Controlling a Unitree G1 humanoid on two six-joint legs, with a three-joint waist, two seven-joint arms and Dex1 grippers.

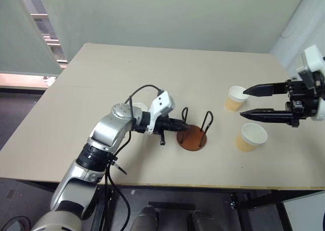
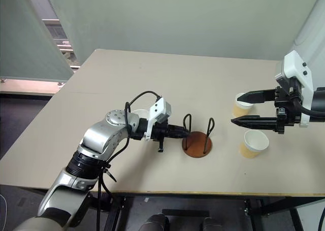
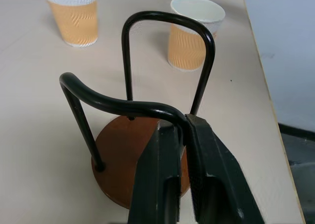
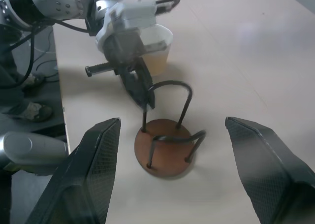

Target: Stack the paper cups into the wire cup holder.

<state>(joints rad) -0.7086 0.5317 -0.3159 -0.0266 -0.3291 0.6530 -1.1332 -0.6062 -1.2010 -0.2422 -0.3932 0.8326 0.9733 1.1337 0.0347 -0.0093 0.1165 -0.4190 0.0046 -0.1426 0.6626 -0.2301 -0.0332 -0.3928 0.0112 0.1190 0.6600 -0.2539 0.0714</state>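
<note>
Reddish-brown and round, the base of the wire cup holder (image 1: pixel 192 138) sits near the front edge of the pale table (image 1: pixel 152 73), its two black wire loops standing upright and nothing inside it; the left gripper (image 1: pixel 182 123) reaches in level from the robot's left, and in the left wrist view its fingers (image 3: pixel 165 179) stand almost together with the top of the nearer loop in the narrow slit between them, though whether they press on the wire cannot be told. One paper cup (image 1: pixel 139 108) stands upright on the table just behind the left wrist, partly hidden by it. Two more paper cups stand upright to the right of the holder, well apart from it: the farther cup (image 1: pixel 234 98) and the nearer cup (image 1: pixel 251 137). The right gripper (image 1: pixel 245 102) hovers above these two with its fingers spread wide and nothing between them; one fingertip lies over the farther cup's rim.
</note>
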